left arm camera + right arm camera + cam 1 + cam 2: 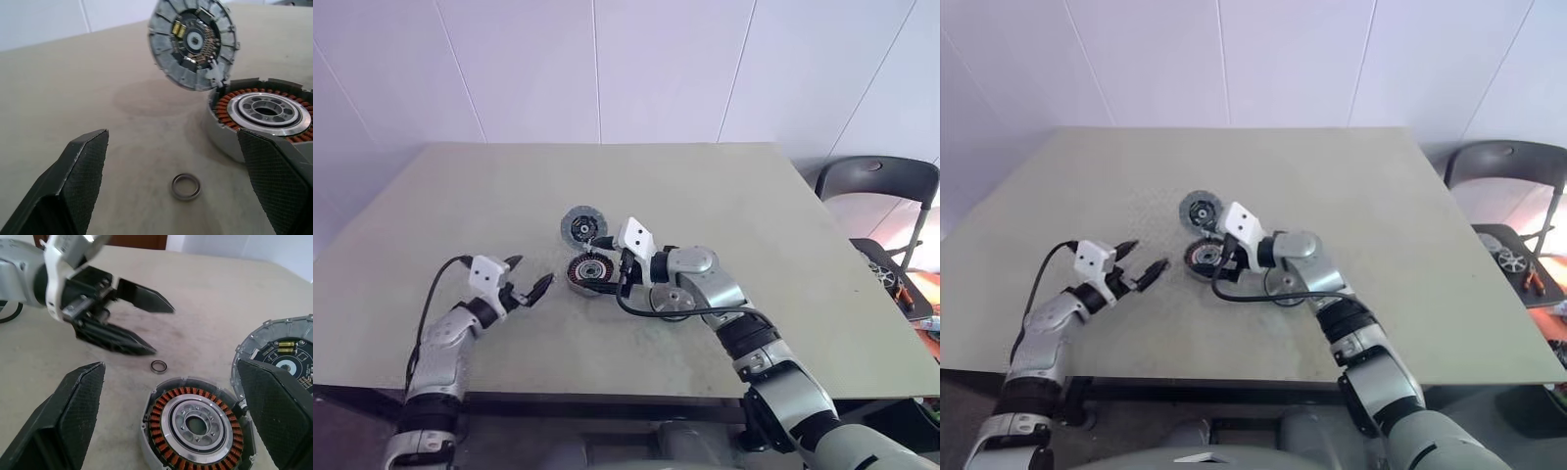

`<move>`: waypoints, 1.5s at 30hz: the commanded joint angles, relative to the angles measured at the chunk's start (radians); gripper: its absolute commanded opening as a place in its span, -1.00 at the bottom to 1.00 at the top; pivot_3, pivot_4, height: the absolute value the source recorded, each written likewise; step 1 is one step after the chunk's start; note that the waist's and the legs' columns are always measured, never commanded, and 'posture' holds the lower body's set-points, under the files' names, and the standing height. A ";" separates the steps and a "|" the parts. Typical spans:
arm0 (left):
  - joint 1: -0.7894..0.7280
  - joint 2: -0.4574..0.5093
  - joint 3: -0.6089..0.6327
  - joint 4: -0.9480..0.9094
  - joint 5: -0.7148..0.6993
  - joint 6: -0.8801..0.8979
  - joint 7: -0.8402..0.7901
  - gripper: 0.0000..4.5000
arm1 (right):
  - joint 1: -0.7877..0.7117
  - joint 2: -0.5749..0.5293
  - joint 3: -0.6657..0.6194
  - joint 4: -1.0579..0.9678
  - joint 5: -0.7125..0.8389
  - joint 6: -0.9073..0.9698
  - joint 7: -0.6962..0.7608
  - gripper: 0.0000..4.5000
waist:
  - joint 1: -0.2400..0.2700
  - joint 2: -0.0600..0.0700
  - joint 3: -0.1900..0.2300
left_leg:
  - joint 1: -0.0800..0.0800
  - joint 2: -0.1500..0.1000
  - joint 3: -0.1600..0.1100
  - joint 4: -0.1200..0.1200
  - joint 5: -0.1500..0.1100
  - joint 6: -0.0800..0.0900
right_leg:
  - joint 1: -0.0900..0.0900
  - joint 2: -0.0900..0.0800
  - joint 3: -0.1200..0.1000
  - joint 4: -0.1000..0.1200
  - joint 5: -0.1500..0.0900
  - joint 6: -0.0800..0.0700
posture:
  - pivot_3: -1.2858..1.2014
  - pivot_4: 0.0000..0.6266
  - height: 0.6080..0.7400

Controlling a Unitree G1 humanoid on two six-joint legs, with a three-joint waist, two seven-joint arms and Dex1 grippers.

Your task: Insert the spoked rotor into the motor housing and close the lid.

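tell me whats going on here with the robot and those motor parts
Both grippers are open and hold nothing. The motor housing sits on the table with its lid swung open. The spoked rotor lies beside the right arm, not yet inserted. A small metal ring lies loose between the left gripper and the housing.

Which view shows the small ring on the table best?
The left wrist view: the ring lies large and unobstructed between the open fingers. The right wrist view shows it smaller, beside the housing. In the eye views it is too small to tell.
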State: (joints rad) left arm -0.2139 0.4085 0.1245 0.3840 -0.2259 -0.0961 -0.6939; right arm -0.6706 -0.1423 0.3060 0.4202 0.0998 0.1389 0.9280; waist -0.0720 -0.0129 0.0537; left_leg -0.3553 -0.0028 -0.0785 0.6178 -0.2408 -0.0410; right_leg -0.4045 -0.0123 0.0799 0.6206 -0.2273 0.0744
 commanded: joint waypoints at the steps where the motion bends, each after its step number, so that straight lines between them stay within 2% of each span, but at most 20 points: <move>1: -0.029 -0.002 -0.013 0.019 0.011 0.042 0.016 0.98 | -0.004 0.010 -0.021 -0.028 0.007 -0.017 -0.018 1.00 | 0.001 0.000 0.000 | 0.000 0.000 0.000 0.000 0.000 0.000 | 0.000 0.000 0.000 0.000 0.000 0.000 | 0.03 -1.00 1.00; 4: -0.026 0.010 -0.047 0.040 0.054 0.105 0.039 0.98 | 0.007 0.012 -0.029 -0.049 0.019 -0.008 -0.026 1.00 | 0.001 0.000 0.000 | 0.000 0.000 0.000 -0.001 0.000 0.000 | 0.000 0.000 0.000 0.000 0.001 0.001 | 0.03 -1.00 1.00; 11: -0.023 0.024 -0.051 0.008 0.057 0.183 0.046 0.98 | 0.021 0.015 -0.036 -0.072 0.024 -0.004 -0.041 1.00 | 0.000 0.000 0.000 | 0.000 0.000 0.000 -0.001 0.000 0.000 | 0.000 0.000 0.000 0.001 0.000 0.000 | 0.03 -1.00 1.00; 26: -0.012 -0.019 -0.062 -0.041 0.038 0.325 0.065 0.98 | 0.028 0.023 -0.039 -0.087 0.031 -0.001 -0.054 1.00 | 0.002 0.000 0.000 | 0.000 0.000 0.000 -0.001 0.000 0.000 | 0.000 0.000 0.000 0.000 0.000 0.000 | 0.03 -1.00 1.00; 29: -0.017 -0.032 -0.051 -0.041 0.036 0.336 0.087 0.72 | 0.028 0.025 -0.039 -0.087 0.033 -0.002 -0.055 1.00 | 0.002 0.000 0.000 | 0.001 0.000 0.000 -0.001 0.000 0.000 | 0.001 0.000 0.000 0.000 0.000 0.000 | 0.03 -1.00 1.00; 39: -0.029 -0.039 -0.040 -0.028 0.039 0.339 0.113 -0.69 | 0.030 0.029 -0.035 -0.090 0.040 -0.004 -0.060 1.00 | 0.004 0.000 0.000 | 0.000 0.000 0.000 -0.001 0.000 0.000 | 0.001 -0.001 0.000 -0.001 0.000 0.000 | 0.03 -1.00 1.00; 45: -0.033 -0.030 -0.020 -0.061 0.008 0.270 0.065 -0.70 | 0.028 0.027 -0.038 -0.089 0.042 -0.002 -0.060 1.00 | 0.004 0.000 0.000 | 0.000 0.000 0.000 -0.001 0.000 0.000 | 0.001 -0.001 0.000 -0.001 0.000 0.000 | 0.03 -1.00 1.00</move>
State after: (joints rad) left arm -0.2397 0.3834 0.1102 0.3493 -0.1902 0.2041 -0.5924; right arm -0.6302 -0.1249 0.2867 0.3759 0.1248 0.1428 0.8707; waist -0.0685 -0.0128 0.0535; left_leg -0.3556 -0.0032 -0.0789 0.6173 -0.2408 -0.0410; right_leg -0.4037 -0.0129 0.0797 0.6192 -0.2274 0.0744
